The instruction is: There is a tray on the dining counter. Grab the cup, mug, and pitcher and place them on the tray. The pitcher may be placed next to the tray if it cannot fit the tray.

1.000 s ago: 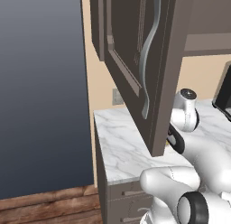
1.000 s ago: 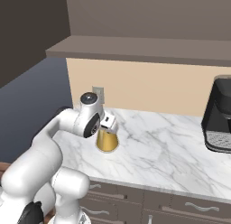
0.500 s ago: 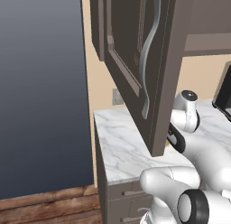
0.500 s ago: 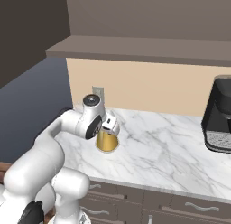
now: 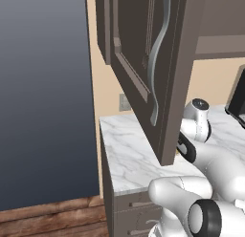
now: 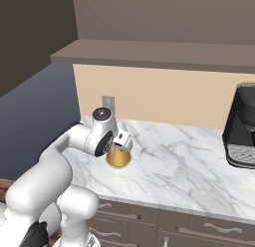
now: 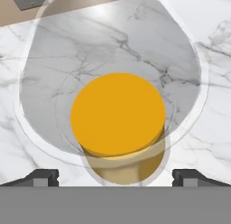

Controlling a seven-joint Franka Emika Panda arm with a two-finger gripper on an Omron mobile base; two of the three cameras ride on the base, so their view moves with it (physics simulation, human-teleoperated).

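Jaws stand spread wide, their two dark tips visible at either side in the hand view, with nothing pinched between them. The gripper [image 7: 115, 175] hangs directly above the pitcher [image 7: 118, 117], looking down through its pale clear top onto the amber body below. From the right base view the gripper [image 6: 121, 141] sits just over the pitcher [image 6: 118, 158], which stands upright on the marble bench [image 6: 184, 166] near the wall outlet [image 6: 107, 102], well apart from the coffee machine [image 6: 243, 126].

The risk, as I judge it, lies in the conical shape: closing on the sloped body could let it slip downward or tip. Coming down off-centre might also knock the narrow top sideways. An open cabinet door [image 5: 143, 64] hangs close above the arm and could be struck on lifting.
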